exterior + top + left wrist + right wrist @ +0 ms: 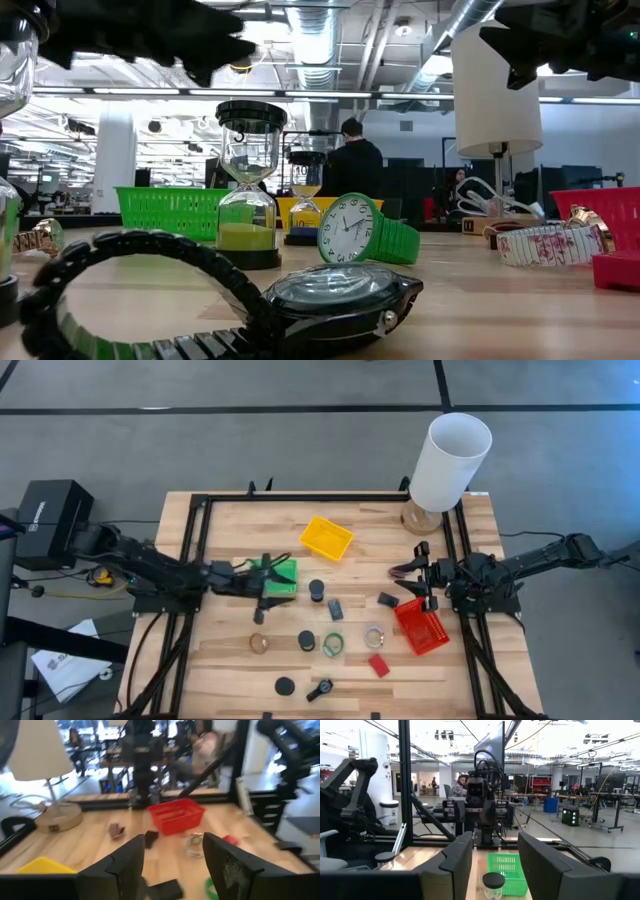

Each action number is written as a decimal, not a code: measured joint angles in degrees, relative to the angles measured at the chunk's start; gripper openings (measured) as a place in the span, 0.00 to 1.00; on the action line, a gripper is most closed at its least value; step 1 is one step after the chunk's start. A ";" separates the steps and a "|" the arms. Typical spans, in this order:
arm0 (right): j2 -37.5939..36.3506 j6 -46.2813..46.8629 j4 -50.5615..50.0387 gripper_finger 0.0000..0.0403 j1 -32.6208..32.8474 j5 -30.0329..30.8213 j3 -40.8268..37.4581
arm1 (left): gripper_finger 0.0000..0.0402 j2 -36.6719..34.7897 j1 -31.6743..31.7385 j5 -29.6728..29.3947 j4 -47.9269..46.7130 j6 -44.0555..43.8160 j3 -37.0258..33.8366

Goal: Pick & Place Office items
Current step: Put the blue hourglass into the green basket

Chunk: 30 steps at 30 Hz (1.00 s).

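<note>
Small items lie scattered on the wooden table: a black-capped hourglass (316,591), dark blocks (335,609) (388,600), a green watch (333,644), a clear ring-shaped watch (374,636), a red block (379,665), more black-capped hourglasses (306,641) (285,685), and a black watch (320,689) (340,295). My left gripper (270,588) (172,865) hovers open at the green tray (280,575), pointing right. My right gripper (412,575) (495,865) hovers open above the red tray's (422,628) far end, pointing left. Both hold nothing.
A yellow tray (326,537) sits toward the far edge. A lamp with a tall white shade (450,460) stands at the far right corner. A brown oblong (403,571) lies beside the right gripper. A black frame (200,520) borders the table. People sit in the room beyond.
</note>
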 joint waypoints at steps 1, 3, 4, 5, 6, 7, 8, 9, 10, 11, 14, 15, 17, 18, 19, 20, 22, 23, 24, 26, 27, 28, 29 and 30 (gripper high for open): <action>0.00 0.56 -0.05 0.36 0.05 0.00 0.00 | 0.52 1.63 0.74 -0.04 -0.58 0.10 1.12; 0.00 1.79 -0.33 0.36 0.07 -0.01 -0.01 | 0.55 4.48 2.13 -0.18 -2.48 1.29 3.12; 0.00 2.39 -0.54 0.36 0.07 -0.01 -0.01 | 0.57 5.91 2.71 -0.18 -3.48 1.83 4.22; 0.00 2.61 -0.78 0.36 0.07 -0.02 0.01 | 0.59 7.10 3.26 -0.18 -4.17 2.53 5.06; 0.00 2.63 -1.19 0.36 0.07 -0.02 -0.01 | 0.60 8.43 3.75 -0.14 -4.47 2.68 5.83; 0.00 2.63 -1.64 0.35 0.07 -0.01 0.00 | 0.62 9.88 4.28 0.34 -4.49 2.72 6.73; 0.00 2.63 -1.95 0.35 0.07 -0.02 -0.01 | 0.63 11.06 4.85 1.34 -4.53 2.75 7.51; 0.00 2.63 -2.01 0.35 0.07 -0.02 -0.01 | 0.65 12.22 5.38 2.65 -4.56 2.77 8.20; 0.00 2.63 -1.95 0.35 0.07 -0.01 -0.01 | 0.66 13.39 5.86 4.06 -4.53 2.78 9.04; 0.00 2.63 -1.94 0.35 0.07 -0.02 -0.01 | 0.67 14.50 6.25 5.18 -4.51 2.77 9.70; 0.00 2.65 -1.89 0.35 0.07 -0.02 -0.01 | 0.70 17.54 7.39 7.13 -4.62 2.67 11.40; 0.00 2.65 -1.89 0.35 0.07 -0.02 -0.01 | 0.71 18.56 7.75 7.17 -4.61 2.67 11.97; 0.00 2.65 -1.89 0.35 0.07 -0.02 -0.01 | 0.72 20.29 8.36 7.17 -4.71 2.65 12.84; 0.00 2.65 -1.89 0.35 0.07 -0.02 -0.01 | 0.73 21.40 8.63 7.17 -4.68 2.65 13.39; 0.00 2.65 -1.88 0.35 0.07 -0.02 -0.01 | 0.74 22.17 8.85 7.17 -4.78 2.67 13.55; 0.00 2.65 -1.88 0.35 0.07 -0.02 0.00 | 0.75 22.87 9.03 7.17 -5.01 2.70 13.68; 0.00 2.65 -1.91 0.35 0.07 -0.02 -0.01 | 0.76 24.32 9.35 7.17 -4.94 2.73 14.08; -0.01 2.65 -1.89 0.35 0.07 -0.02 -0.01 | 0.76 24.89 9.53 7.17 -4.91 2.75 14.09; 0.00 2.65 -1.92 0.35 0.07 -0.02 -0.01 | 0.77 25.46 9.73 7.17 -5.12 2.73 14.07; 0.00 2.65 -1.96 0.35 0.07 -0.02 -0.01 | 0.78 26.77 10.15 7.18 -4.98 2.76 14.09; 0.00 2.65 -1.96 0.35 0.07 -0.02 -0.01 | 0.78 27.22 10.37 7.19 -5.25 2.76 14.07; 0.00 2.65 -1.98 0.35 0.07 -0.02 -0.01 | 0.79 27.64 10.52 7.17 -5.20 2.76 14.07; 0.00 2.65 -1.98 0.35 0.07 -0.02 -0.01 | 0.79 28.02 10.64 7.17 -5.02 2.76 14.07; 0.00 2.65 -1.98 0.35 0.07 -0.02 -0.01 | 0.79 28.21 10.79 7.18 -5.10 2.74 14.07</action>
